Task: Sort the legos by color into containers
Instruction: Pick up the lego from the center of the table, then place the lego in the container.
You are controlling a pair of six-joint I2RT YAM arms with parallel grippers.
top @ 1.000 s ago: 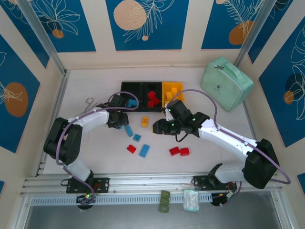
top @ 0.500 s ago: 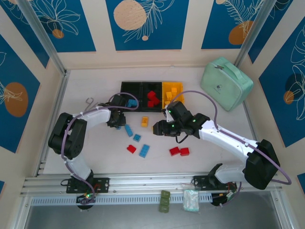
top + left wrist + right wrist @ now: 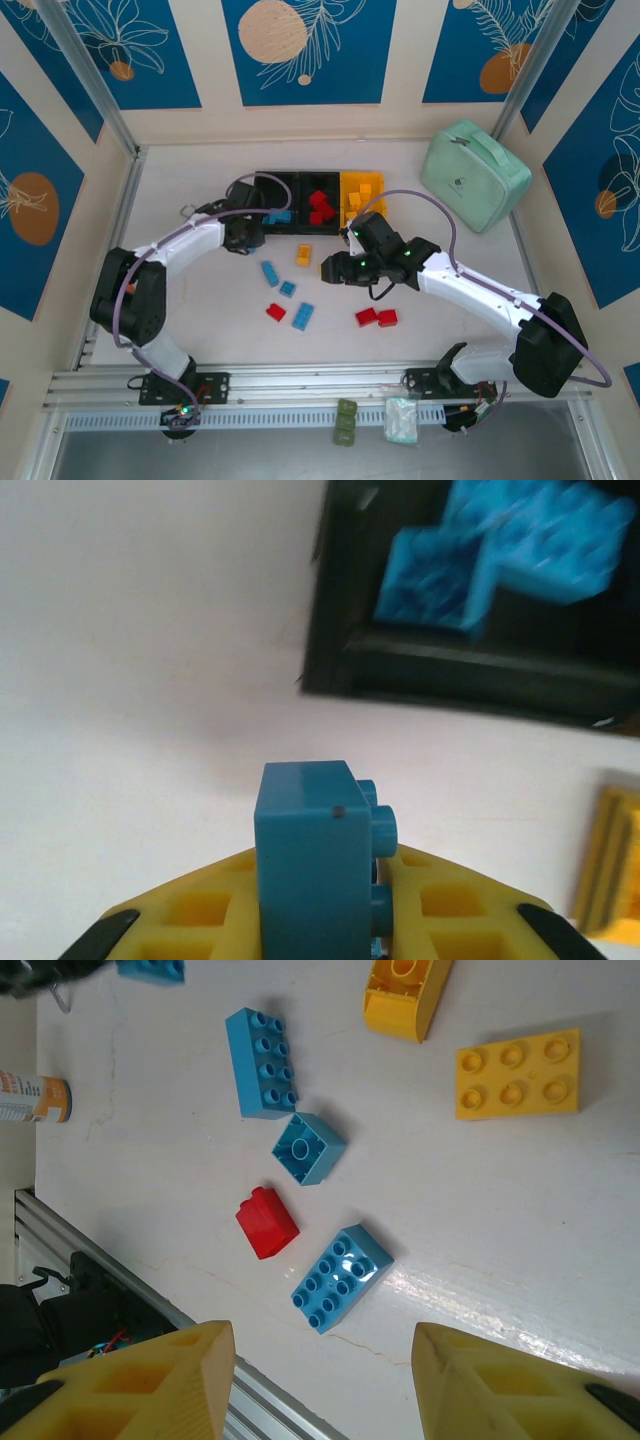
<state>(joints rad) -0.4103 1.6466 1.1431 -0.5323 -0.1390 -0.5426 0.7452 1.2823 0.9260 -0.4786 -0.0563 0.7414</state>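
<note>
My left fingers (image 3: 200,920) are clamped on a blue brick (image 3: 312,850), pinching its studded face and underside with the studs turned sideways, so it cannot twist. I hold it just short of the black bin (image 3: 345,650) where other blue bricks (image 3: 500,555) already lie, since that is this color's compartment. I judge it must clear the rim before I let go. My right fingers (image 3: 140,1380) are spread wide, grasping nothing, poised above the loose legos (image 3: 308,1148) on the table (image 3: 560,1220), with a yellow brick (image 3: 267,1222) close below as a likely next pick.
</note>
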